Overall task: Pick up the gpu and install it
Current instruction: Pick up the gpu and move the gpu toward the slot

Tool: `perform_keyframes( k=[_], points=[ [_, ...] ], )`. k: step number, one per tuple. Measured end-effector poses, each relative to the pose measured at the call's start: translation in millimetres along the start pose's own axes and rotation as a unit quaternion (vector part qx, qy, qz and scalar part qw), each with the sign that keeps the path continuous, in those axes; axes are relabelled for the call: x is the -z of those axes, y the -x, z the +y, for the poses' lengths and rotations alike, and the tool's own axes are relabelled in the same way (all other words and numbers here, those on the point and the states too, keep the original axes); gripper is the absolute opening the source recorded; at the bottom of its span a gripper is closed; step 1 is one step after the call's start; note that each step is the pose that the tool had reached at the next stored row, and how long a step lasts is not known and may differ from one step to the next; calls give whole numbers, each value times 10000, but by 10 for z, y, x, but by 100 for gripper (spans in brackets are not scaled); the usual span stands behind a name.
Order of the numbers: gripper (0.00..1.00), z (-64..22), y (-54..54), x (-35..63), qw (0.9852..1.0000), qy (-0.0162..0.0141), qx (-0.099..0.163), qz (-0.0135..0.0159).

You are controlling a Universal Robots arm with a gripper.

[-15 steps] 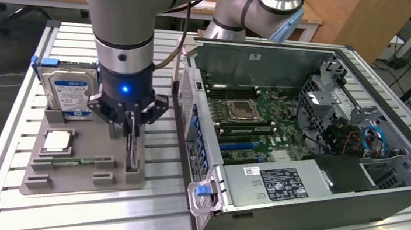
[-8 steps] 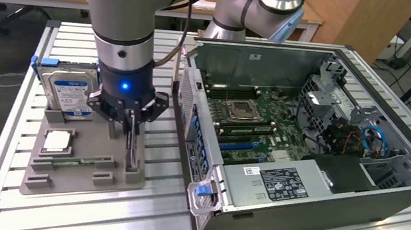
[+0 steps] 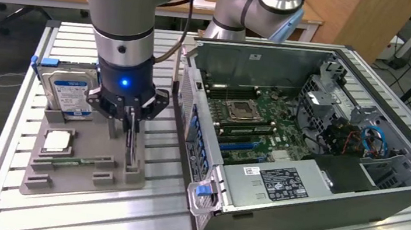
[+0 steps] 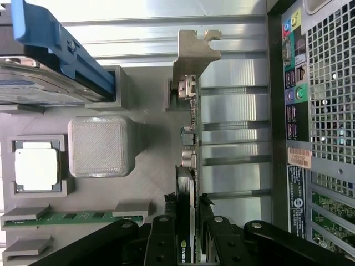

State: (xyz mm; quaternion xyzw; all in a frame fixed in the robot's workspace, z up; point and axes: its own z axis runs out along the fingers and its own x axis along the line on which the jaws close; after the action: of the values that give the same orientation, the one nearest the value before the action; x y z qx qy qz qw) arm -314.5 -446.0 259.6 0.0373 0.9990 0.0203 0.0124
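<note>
The gpu [image 3: 135, 149] stands on edge in a slot of the grey holder tray [image 3: 80, 173], to the exterior view's left of the open computer case [image 3: 384, 190]. In the wrist view the gpu [image 4: 189, 144] is edge-on, its silver end bracket [image 4: 194, 52] at the far end and the black cooler on one face. My gripper [image 3: 132, 119] has come straight down over the card. Its black fingers [image 4: 161, 241] sit one on each face, and the gripper [image 4: 187, 246] is shut on the card. The card's lower edge still rests in the tray.
On the same tray are a silver hard drive [image 3: 71, 91] with a blue rail, a processor chip [image 3: 57, 141] and a narrow green memory stick [image 3: 78, 161]. The case lies open with its motherboard [image 3: 268, 120] exposed, and its rear port panel [image 4: 297, 94] is close beside the card.
</note>
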Motion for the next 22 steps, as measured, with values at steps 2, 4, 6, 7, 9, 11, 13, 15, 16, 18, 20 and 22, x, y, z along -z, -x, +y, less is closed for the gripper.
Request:
perform_keyframes(
  k=[2,4,6,7,9,11,13,15,16,18,20,22],
  points=[
    [26,1,0,21,10000,0,0,0],
    [26,2,1,40,10000,0,0,0],
    [26,2,1,54,10000,0,0,0],
    [26,3,1,60,10000,0,0,0],
    [26,3,2,71,10000,0,0,0],
    [26,3,2,84,10000,0,0,1],
    [26,4,3,99,10000,0,0,0],
    [26,5,3,112,10000,0,0,0],
    [26,5,3,119,10000,0,0,0],
    [26,6,3,134,10000,0,0,0],
    [26,6,3,150,10000,0,0,0],
    [26,7,4,162,10000,0,0,0]
  ],
)
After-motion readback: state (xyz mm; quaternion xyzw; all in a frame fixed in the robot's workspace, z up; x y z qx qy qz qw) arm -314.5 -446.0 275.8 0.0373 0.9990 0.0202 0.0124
